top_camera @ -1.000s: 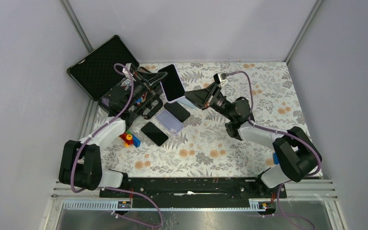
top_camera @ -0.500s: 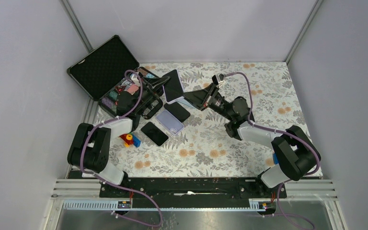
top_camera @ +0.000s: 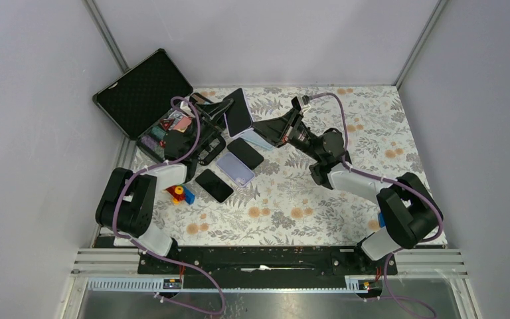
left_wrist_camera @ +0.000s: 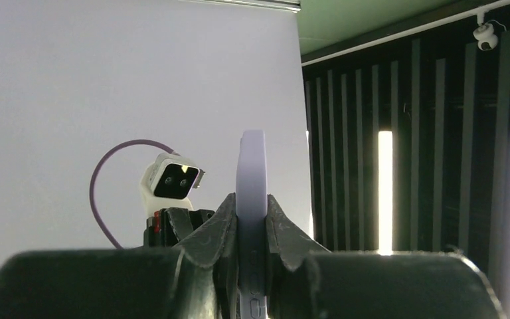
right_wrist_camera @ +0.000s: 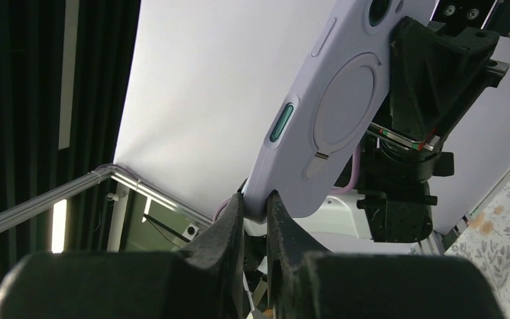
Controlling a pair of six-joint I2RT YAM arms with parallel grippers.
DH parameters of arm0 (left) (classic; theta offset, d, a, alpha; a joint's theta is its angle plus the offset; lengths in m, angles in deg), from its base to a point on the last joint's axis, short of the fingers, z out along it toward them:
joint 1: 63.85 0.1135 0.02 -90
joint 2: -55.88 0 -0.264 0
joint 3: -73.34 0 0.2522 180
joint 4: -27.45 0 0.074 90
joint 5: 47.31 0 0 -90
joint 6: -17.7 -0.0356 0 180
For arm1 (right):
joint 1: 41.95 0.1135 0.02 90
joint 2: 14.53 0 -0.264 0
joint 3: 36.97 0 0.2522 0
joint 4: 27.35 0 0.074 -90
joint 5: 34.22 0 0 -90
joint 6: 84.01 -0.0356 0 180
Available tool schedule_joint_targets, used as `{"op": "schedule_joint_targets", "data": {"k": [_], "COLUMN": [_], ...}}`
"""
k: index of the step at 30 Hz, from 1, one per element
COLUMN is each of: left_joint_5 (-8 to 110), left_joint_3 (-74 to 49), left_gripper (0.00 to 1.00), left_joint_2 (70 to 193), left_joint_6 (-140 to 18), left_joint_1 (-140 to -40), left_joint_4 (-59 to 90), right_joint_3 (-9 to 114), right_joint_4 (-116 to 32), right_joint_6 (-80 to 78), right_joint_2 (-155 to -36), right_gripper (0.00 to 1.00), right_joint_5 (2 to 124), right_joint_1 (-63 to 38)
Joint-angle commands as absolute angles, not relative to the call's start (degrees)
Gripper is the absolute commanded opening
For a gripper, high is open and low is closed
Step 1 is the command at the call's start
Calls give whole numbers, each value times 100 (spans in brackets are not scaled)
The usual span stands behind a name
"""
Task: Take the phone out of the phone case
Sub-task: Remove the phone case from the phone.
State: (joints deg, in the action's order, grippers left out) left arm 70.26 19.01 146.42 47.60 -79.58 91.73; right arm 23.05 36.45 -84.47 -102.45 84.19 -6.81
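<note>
I hold the phone [top_camera: 239,113] aloft between both grippers. The left gripper [left_wrist_camera: 251,216] pinches one edge of the lilac phone case [right_wrist_camera: 337,106] and the right gripper [right_wrist_camera: 255,203] the opposite corner, apparently braced to peel them apart.

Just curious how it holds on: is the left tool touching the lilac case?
Touching. Left wrist view: the left tool pinches the lilac case from both sides.
</note>
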Motion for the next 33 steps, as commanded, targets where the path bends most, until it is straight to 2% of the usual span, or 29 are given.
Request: {"op": "schedule_joint_targets", "data": {"k": [1, 17, 33], "left_joint_5": [7106, 6825, 6678], "left_joint_3": [1659, 1013, 913], "left_gripper": [0, 0, 0], "left_joint_2": [14663, 14630, 14333], "left_joint_6": [5772, 5882, 5827], "left_joint_1": [-8256, -8354, -8352], "left_joint_4": [9674, 9716, 9736], "right_joint_3": [2879, 3834, 3287], "right_joint_4": [4493, 4511, 4507], "right_joint_6": [-8680, -9423, -9300], "right_joint_2": [-10178, -10864, -11146], "right_gripper": [0, 0, 0], "right_joint_5": [8439, 8400, 8154], "right_joint_1": [-526, -554, -619]}}
